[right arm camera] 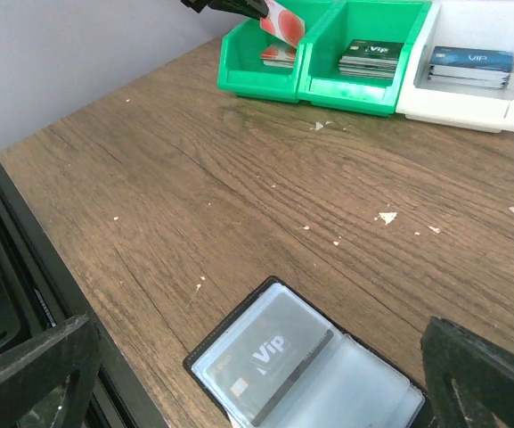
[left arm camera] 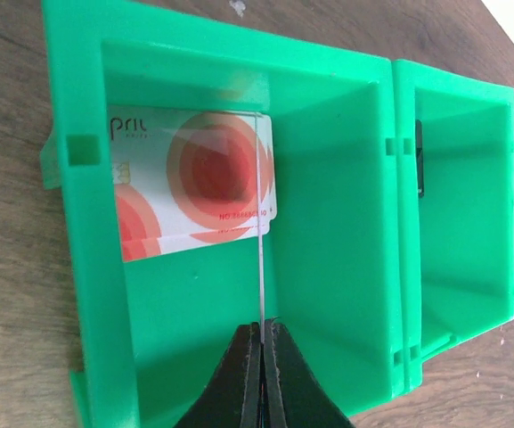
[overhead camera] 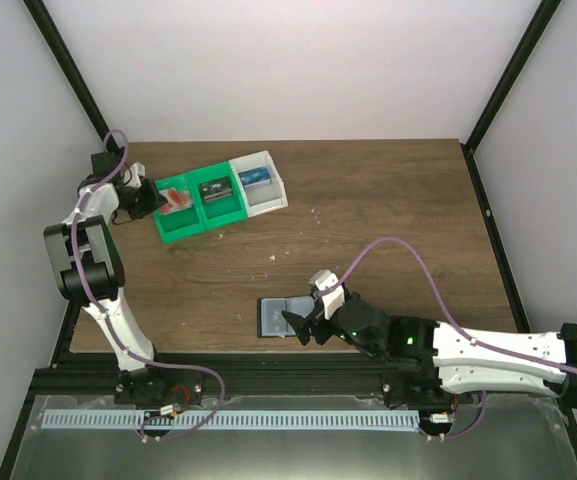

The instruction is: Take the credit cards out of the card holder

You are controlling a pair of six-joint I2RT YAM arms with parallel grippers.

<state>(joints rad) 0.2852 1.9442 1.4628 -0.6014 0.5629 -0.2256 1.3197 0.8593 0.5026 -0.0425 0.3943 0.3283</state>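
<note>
Overhead view of a brown wooden table (overhead camera: 388, 220) with two robot arms mounted at its near edge.

At the far left, the left tool (left arm camera: 261, 337) is clenched on one credit card (right arm camera: 283, 23), red and pale. Its wrist camera sees this card edge-on, as a thin line running up from between the pinched fingertips. The card hangs tilted over the leftmost green compartment of a green-and-white three-compartment tray (left arm camera: 337, 223). It is not clear whether it touches anything below.

More credit cards (left arm camera: 194, 183), pale with red circles, lie flat on the floor of that same compartment. The middle green compartment holds black cards (right arm camera: 368, 58), and the white compartment at the right end holds blue cards (right arm camera: 470, 67).

Near the front edge of the table, well apart from the tray, the card holder (right arm camera: 354, 388) lies open and flat. Its black cover faces down and its blue-grey pockets face up. A pale card marked "Vip" (right arm camera: 261, 352) sits in one pocket.

The right tool (overhead camera: 303, 328) is above the holder's right part. It is released, with its black fingers (right arm camera: 25, 374) spread wide and gripping nothing.
</note>
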